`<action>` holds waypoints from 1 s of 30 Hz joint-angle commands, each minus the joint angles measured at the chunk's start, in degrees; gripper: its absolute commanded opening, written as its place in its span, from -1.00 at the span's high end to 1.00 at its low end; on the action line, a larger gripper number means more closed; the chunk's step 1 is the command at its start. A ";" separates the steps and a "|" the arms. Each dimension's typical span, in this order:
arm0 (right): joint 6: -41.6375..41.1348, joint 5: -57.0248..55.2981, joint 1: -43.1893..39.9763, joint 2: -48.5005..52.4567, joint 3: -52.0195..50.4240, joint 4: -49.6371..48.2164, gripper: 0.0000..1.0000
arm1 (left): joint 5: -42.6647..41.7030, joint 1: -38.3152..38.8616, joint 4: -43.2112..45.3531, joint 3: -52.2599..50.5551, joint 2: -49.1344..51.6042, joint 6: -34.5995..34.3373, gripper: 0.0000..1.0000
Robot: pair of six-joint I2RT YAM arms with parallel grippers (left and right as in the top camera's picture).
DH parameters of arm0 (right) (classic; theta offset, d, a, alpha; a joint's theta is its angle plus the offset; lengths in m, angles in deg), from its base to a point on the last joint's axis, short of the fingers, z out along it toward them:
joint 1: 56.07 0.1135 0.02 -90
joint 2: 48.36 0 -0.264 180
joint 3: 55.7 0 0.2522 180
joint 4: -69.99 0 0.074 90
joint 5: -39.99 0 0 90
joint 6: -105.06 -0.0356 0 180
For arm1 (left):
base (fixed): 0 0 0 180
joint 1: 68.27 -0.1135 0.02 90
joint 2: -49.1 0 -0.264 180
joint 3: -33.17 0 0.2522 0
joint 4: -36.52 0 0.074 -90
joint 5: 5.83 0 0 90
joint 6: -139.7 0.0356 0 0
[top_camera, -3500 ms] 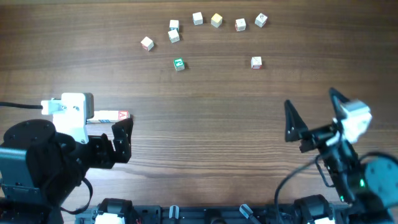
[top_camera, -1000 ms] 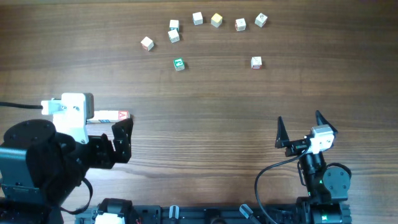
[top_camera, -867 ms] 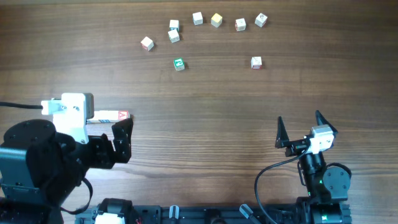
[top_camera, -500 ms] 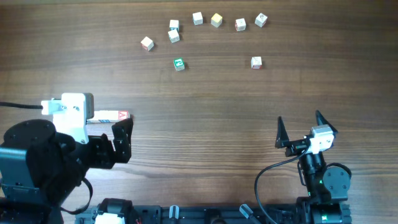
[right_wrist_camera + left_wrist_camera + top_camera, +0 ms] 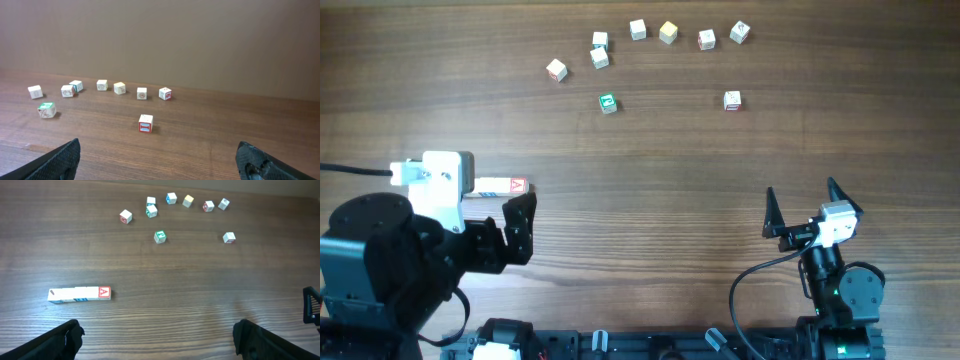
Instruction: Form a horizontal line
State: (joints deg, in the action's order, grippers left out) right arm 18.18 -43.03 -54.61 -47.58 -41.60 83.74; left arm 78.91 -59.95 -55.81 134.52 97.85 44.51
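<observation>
The horizontal line (image 5: 80, 293) is a short row of whitish letter cubes with a red "A" at its right end. It lies on the table at the left; in the overhead view (image 5: 502, 185) the left arm hides part of it. My left gripper (image 5: 518, 228) is open and empty, just below and right of the line; in its wrist view (image 5: 159, 339) the line lies ahead to the left. My right gripper (image 5: 801, 205) is open and empty at the lower right, far from the line; its wrist view (image 5: 160, 161) looks toward the scattered cubes.
Several single cubes lie scattered at the far side: a green-faced one (image 5: 608, 102), a yellowish one (image 5: 667, 32), a red-marked one (image 5: 732, 100) and others (image 5: 556, 69). The red-marked cube (image 5: 145, 123) is nearest to the right gripper.
The left arm has shifted very slightly to the right. Earlier, the right arm drew back and lower toward its base. The cubes have not moved.
</observation>
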 commanded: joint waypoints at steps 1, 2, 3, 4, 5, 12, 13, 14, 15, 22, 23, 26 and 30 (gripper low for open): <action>0.83 -0.59 -0.15 -0.35 -0.04 -0.31 -0.99 | 1.90 0.15 1.64 -4.68 -4.26 0.72 -1.00; 0.83 -0.59 -0.15 -0.35 -0.02 -0.31 -1.00 | 1.90 0.15 3.15 -6.95 -6.16 0.72 -1.00; 0.81 -0.59 -0.15 -0.35 -0.02 -0.31 -0.99 | 1.88 0.13 5.38 -10.25 -9.07 0.72 -1.00; 0.81 -0.59 -0.15 -0.35 -0.04 -0.31 -0.99 | 1.90 0.11 7.23 -13.25 -11.69 0.72 -1.00; 0.81 -0.59 -0.15 -0.35 -0.04 -0.31 -0.99 | 1.88 -0.17 9.07 -16.37 -14.49 0.72 -1.00; 0.83 -0.59 -0.15 -0.35 -0.02 -0.31 -0.99 | -2.56 -6.99 22.01 -43.08 -36.37 0.63 -1.00; 0.81 -0.59 -0.15 -0.35 -0.02 -0.31 -1.00 | -3.37 -7.58 23.98 -46.07 -38.58 0.63 -1.00; 0.81 -0.59 -0.15 -0.35 -0.02 -0.31 -0.99 | -4.02 -7.96 26.16 -48.92 -40.41 0.63 -1.00; 0.81 -0.59 -0.15 -0.35 -0.02 -0.31 -1.00 | -4.44 -8.22 28.06 -50.86 -41.53 0.66 -1.00; 0.83 -0.59 -0.15 -0.35 -0.02 -0.31 -0.99 | -5.60 -8.85 52.04 -69.96 -47.98 1.62 -1.00; 0.83 -0.59 -0.15 -0.35 -0.02 -0.31 -0.99 | -5.88 -8.85 55.08 -72.13 -48.46 1.81 -1.00; 0.81 -0.59 -0.15 -0.35 -0.04 -0.31 -0.99 | -6.43 -8.85 63.67 -77.75 -48.59 1.81 -1.00; 0.81 -0.59 -0.15 -0.35 -0.02 -0.31 -0.99 | -6.51 -8.85 71.14 -82.47 -48.59 2.03 -1.00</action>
State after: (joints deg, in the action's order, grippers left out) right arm 18.20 -43.03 -54.61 -47.58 -41.60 83.74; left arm 73.49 -68.41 11.38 55.42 50.10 45.17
